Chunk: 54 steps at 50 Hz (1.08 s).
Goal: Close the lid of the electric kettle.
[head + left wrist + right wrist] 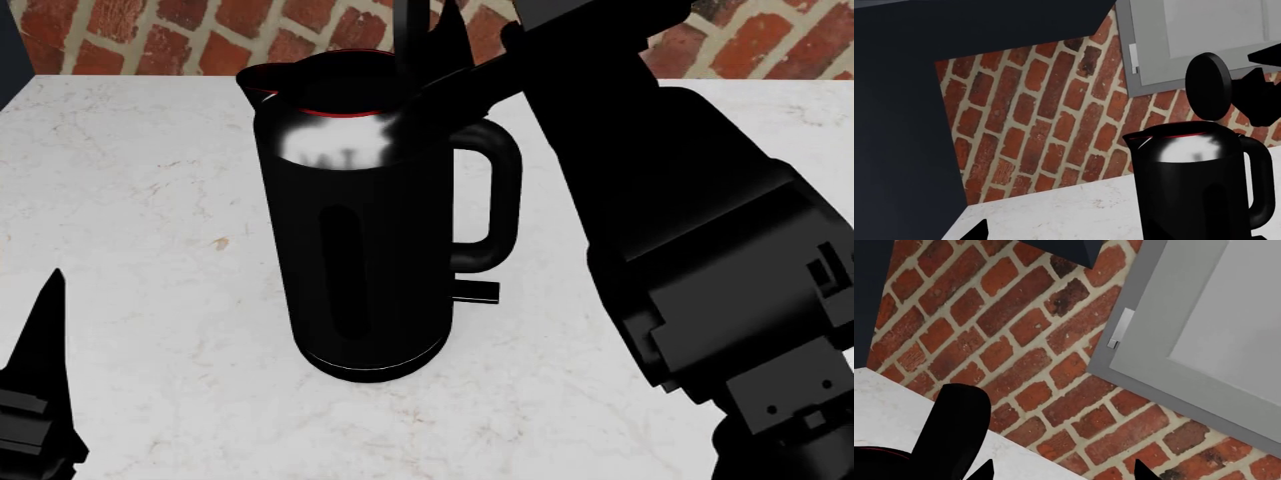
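The electric kettle (354,240), a tall glossy black jug with a red-ringed rim, stands on the white marble counter (147,170). It also shows in the left wrist view (1197,185). Its lid (1209,86) stands open, upright above the handle side. The lid shows edge-on in the head view (414,25) and as a black shape in the right wrist view (954,430). My right gripper (1064,472) is open and empty, just right of the lid, with one fingertip (984,471) right beside it. My left gripper (1061,236) is open and empty, low over the counter, left of the kettle.
A red brick wall (1034,115) runs behind the counter. A grey cabinet door (1187,35) hangs above the kettle. A dark panel (901,125) bounds the counter's left side. My right arm (694,230) fills the space right of the kettle.
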Available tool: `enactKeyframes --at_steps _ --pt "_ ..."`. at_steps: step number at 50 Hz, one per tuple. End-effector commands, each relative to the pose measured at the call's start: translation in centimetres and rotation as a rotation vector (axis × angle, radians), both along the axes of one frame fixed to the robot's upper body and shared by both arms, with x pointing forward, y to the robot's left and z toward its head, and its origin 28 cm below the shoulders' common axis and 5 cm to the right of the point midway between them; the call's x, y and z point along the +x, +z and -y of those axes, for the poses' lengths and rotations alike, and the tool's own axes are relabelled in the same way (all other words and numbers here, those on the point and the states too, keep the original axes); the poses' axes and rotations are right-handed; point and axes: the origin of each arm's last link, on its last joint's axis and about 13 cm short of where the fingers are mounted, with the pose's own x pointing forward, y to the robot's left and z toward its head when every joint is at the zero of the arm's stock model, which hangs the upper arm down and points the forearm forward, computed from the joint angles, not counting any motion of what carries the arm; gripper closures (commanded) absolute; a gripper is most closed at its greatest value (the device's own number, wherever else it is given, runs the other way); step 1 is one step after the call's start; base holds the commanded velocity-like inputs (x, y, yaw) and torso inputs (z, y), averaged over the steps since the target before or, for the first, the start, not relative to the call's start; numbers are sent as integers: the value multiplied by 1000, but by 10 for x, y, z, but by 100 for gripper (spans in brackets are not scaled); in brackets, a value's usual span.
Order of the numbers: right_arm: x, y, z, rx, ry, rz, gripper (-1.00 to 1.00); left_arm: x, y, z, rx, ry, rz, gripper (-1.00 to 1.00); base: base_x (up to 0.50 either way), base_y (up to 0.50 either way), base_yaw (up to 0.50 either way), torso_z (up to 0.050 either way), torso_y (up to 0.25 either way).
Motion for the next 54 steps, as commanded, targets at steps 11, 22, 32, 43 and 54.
enactKeyframes --at_steps 11,22,32,43,54 --pt "6 -1 -20 -12 63 -5 -100 -2 -7 -4 -9 11 -10 -100 0 0 0 0 0" --pt "6 1 -28 -22 92 -4 -100 -2 -5 -4 -12 11 -7 -100 0 0 0 0 0" --pt "6 1 -29 -10 103 -2 -100 -2 -6 -5 -13 18 -9 -100 1 1 2 0 0" --pt "-30 20 -12 66 84 102 -100 -2 -8 -5 -18 18 -13 -100 0 1 1 0 0" --pt "-101 25 4 86 101 214 -100 0 -8 -2 -16 4 -18 -100 0 0 0 0 0"
